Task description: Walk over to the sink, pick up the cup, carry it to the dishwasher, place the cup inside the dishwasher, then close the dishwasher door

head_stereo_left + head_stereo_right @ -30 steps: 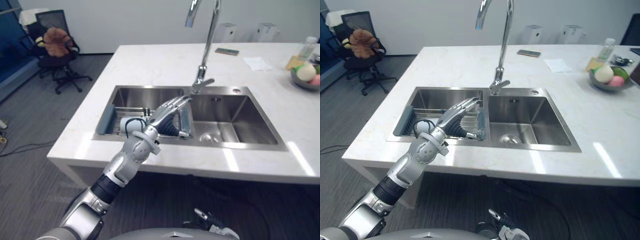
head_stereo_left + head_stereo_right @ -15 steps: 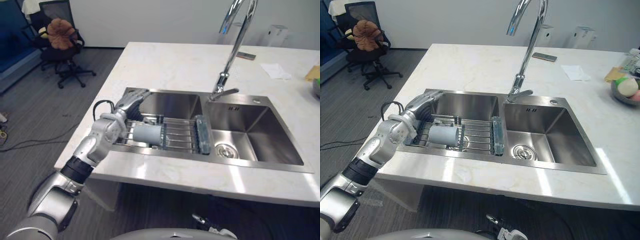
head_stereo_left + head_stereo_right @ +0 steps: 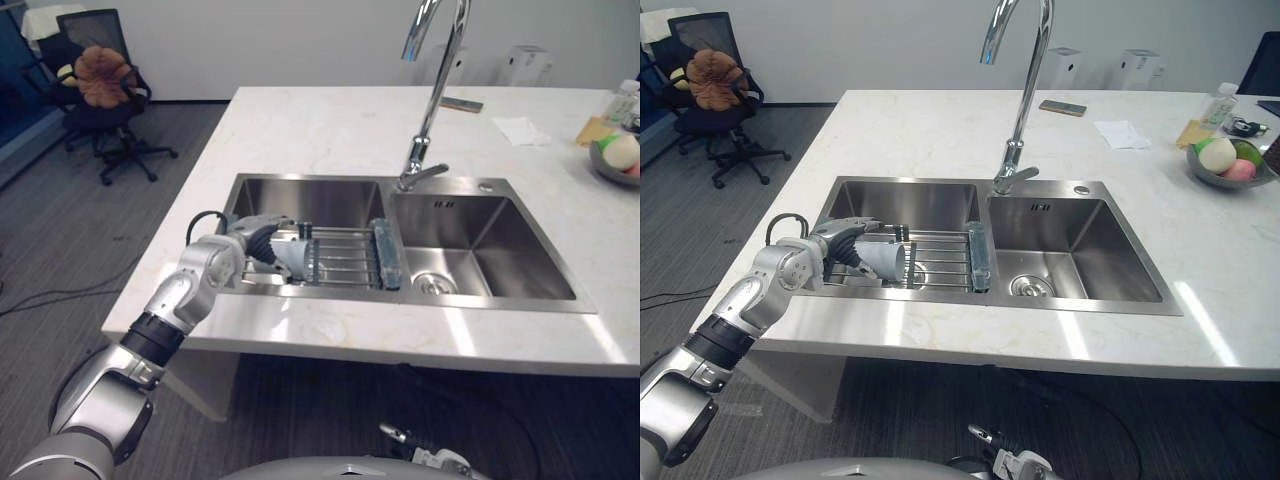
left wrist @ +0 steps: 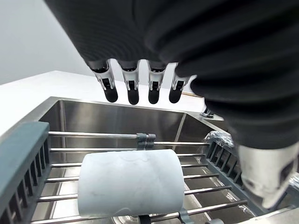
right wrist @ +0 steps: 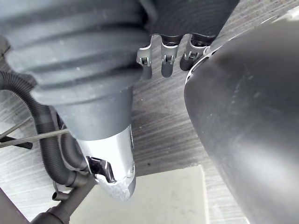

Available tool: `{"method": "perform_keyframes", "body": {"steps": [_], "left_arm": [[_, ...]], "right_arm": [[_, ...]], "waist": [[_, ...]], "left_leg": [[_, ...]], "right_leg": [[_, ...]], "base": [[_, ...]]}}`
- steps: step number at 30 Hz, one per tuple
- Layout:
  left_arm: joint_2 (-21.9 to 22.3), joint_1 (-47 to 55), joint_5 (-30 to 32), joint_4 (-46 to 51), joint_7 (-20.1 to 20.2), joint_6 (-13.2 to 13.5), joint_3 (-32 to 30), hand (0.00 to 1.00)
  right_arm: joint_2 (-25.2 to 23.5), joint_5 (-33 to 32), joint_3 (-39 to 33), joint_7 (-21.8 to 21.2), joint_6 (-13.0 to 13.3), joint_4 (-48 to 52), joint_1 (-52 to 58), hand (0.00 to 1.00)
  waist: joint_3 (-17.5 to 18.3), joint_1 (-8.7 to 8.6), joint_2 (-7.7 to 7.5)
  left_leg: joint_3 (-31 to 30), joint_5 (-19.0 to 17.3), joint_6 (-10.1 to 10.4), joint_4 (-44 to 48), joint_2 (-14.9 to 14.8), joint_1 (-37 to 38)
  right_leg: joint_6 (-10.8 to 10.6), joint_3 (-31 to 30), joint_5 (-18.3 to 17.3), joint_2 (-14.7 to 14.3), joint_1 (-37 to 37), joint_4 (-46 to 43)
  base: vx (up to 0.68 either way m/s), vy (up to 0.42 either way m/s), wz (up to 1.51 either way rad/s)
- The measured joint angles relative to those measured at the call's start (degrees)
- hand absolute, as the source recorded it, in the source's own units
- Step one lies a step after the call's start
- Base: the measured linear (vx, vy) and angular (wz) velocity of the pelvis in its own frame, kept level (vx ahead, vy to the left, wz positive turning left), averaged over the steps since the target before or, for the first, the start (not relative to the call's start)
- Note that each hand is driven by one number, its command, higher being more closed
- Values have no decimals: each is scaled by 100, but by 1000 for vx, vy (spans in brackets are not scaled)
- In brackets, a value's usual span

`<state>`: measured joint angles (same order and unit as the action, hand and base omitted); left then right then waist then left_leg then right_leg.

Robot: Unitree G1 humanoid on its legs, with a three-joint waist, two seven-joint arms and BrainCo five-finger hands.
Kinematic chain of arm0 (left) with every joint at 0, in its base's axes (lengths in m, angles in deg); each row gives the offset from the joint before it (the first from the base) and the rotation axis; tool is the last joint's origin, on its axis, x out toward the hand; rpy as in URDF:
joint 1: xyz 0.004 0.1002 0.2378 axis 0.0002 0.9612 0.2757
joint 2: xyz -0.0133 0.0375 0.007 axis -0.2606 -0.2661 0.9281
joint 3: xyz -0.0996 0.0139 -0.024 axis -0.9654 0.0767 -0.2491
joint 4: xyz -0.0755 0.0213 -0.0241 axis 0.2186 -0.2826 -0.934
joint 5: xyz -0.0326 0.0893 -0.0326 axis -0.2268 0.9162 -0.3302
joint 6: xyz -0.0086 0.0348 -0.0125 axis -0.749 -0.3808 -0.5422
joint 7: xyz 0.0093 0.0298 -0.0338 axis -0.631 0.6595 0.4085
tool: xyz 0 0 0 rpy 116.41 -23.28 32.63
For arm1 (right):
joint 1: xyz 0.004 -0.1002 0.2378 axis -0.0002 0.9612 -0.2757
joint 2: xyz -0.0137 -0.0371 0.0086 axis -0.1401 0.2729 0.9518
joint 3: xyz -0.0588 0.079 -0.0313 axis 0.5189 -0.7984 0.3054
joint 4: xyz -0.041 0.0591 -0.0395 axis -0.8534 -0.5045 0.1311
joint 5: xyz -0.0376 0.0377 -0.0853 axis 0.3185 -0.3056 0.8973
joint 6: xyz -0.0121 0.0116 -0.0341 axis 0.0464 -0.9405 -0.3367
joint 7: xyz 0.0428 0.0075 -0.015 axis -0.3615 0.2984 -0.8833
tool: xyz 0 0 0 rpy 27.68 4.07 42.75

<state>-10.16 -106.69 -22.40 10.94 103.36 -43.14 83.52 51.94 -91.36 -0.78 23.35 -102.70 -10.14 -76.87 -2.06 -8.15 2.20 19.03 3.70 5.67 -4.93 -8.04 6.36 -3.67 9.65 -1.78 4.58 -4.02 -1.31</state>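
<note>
- Left wrist view showed the cup (image 4: 131,182), a pale, plain cylinder, lying on its side across the wires of a rack (image 4: 93,134) set in the left basin of the sink (image 3: 300,195).
- Sink was sunk into a white desk (image 3: 320,130).
- Cup looked light, rigid and smooth. I judged it could roll on the wires or slip from a loose grasp, and might chip if dropped on steel.
- Best hold, in my judgement, was around the middle of its round side, with fingers across the top and thumb beneath or against the opposite side.
- Left hand (image 3: 258,240) reached over the sink's near edge, palm down, at the cup's closed end.
- Its fingers (image 4: 133,93) hung straight above the cup with a gap showing, and its thumb (image 4: 264,172) stood apart to one side, so the hand was open and not yet gripping.
- Right hand (image 5: 161,58) hung low over the carpeted floor; it was open.
</note>
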Motion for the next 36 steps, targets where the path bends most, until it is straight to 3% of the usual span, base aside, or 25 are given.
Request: {"method": "perform_keyframes", "body": {"steps": [7,14,27,36], "left_arm": [[2,0,220,-434,-52,-163,78,0],[101,-2,331,-1149,-385,-308,158,0],[471,5,576,-2115,-1642,-344,-55,0],[655,12,942,-2454,-1966,-309,-72,0]], "right_arm": [[-1,4,-2,-1,-1,-32,-22,0],[-10,3,-5,-11,-14,-131,-84,0],[-47,5,-21,-10,-114,-135,-82,0],[-50,5,-23,-20,-117,-136,-86,0]], "waist": [[-19,-62,-34],[-34,-158,-55],[-65,-167,-103],[-65,-192,-102]], "left_leg": [[58,-19,0,0,24,-22],[166,-45,6,0,28,-12],[346,-87,3,-2,33,41],[452,-115,13,-2,33,43]], "right_leg": [[-64,-97,172,-3,-22,176],[-52,-178,231,-13,-17,276],[-42,-365,314,-21,-25,418],[-68,-437,366,-29,-6,452]], "base": [[32,11,-7],[3,4,-8],[-17,2,-7],[1,-4,-5]]}}
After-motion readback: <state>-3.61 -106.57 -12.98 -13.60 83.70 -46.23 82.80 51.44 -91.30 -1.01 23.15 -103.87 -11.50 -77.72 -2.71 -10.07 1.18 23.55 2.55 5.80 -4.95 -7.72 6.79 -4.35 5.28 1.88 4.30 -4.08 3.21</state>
